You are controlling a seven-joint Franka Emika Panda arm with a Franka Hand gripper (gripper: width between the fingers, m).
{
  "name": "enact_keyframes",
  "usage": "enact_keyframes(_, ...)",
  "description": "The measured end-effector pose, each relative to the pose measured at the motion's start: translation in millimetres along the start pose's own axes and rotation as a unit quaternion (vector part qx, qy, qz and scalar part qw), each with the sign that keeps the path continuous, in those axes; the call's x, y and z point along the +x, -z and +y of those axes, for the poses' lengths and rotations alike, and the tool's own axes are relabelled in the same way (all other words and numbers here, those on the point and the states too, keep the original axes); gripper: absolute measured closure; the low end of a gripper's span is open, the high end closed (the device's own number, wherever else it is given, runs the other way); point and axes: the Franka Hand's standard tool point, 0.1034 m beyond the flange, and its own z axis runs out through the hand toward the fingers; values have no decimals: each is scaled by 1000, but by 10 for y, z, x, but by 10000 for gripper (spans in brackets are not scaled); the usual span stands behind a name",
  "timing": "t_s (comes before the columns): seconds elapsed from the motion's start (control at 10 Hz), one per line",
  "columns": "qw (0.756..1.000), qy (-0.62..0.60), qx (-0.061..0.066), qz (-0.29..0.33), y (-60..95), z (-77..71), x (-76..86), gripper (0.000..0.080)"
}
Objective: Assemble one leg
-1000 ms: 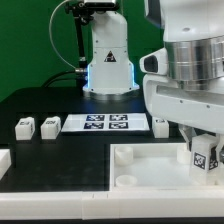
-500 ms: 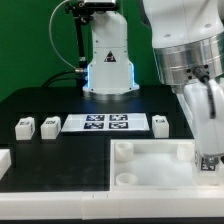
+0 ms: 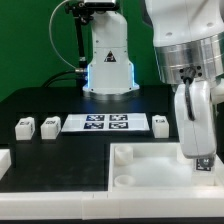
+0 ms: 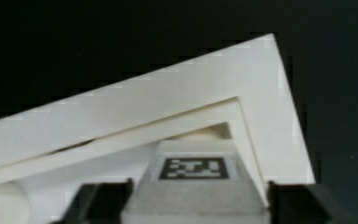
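Black tabletop [image 3: 60, 160] under white tray-like part [image 3: 150, 172], green backdrop [image 3: 25, 50].

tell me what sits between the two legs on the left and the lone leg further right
In the exterior view, the marker board lies flat between the two legs on that view's left and the single leg on its right.
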Motion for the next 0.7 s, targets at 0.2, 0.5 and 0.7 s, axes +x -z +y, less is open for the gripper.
enact_keyframes(0.2, 1000, 0, 0, 0, -1, 2, -2, 184)
enact_keyframes(0.5, 1000, 16, -2, -5, 74, 100, -191, 155)
enact_keyframes(0.7, 1000, 27, 4, -12, 259, 71, -278, 150)
